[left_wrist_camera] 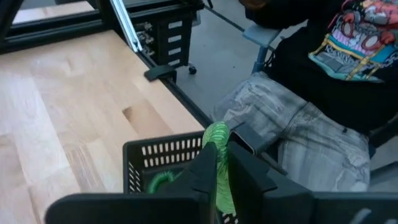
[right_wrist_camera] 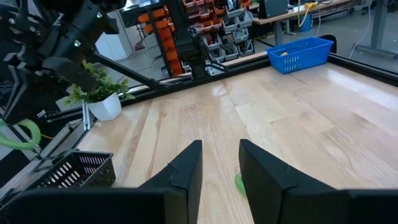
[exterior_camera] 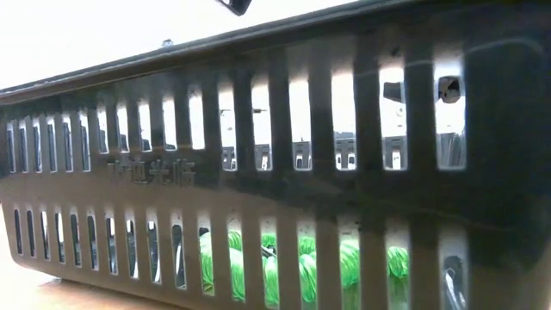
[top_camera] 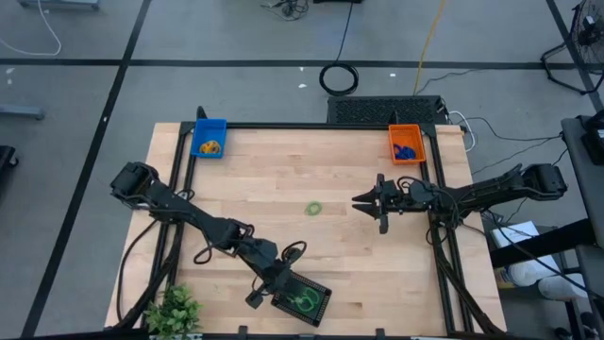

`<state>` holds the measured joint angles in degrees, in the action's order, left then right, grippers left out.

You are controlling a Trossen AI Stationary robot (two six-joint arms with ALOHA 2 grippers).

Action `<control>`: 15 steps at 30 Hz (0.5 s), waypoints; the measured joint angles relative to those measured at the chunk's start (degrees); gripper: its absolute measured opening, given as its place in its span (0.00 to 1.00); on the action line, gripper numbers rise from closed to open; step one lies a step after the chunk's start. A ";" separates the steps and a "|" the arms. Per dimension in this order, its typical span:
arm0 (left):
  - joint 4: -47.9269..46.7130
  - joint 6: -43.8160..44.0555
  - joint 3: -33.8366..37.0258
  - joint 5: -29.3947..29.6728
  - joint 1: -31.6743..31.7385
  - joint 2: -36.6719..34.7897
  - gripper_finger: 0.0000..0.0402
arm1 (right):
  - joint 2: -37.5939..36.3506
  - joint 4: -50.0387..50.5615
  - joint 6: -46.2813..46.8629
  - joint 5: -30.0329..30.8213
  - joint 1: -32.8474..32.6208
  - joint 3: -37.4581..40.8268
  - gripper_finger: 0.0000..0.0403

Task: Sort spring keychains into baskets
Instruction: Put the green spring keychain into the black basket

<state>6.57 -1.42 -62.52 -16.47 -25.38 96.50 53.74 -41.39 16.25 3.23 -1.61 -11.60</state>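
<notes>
My left gripper hangs over the black basket at the table's near edge, shut on a green spring keychain. Another green keychain lies inside that basket. A third green one lies loose on the wood at mid-table. The blue basket at the far left holds a yellow keychain. The orange basket at the far right holds blue ones. My right gripper stands open right of centre, held level, with nothing between its fingers. My left gripper pinches the green keychain's coil between its two fingers. The fingers slant downward, coming from the table's left side. The coil's free end sticks out past the fingertips, clear of the basket's rim and above the basket.
A potted green plant stands at the near left corner, close to the left arm. A person sits just beyond the table's near edge, by the black basket. Bare wood lies between the three baskets.
</notes>
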 joint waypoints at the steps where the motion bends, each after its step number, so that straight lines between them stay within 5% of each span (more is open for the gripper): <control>1: -0.16 -0.23 0.02 0.03 -0.15 0.03 0.09 | 0.00 0.00 -0.02 0.00 0.00 0.00 0.23; 15: -0.81 -0.19 0.03 0.07 0.00 -0.01 0.13 | 0.00 -0.13 -0.02 0.00 0.00 0.00 0.23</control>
<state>5.76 -1.62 -62.49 -16.40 -25.39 96.49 53.74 -41.52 16.23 3.22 -1.61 -11.60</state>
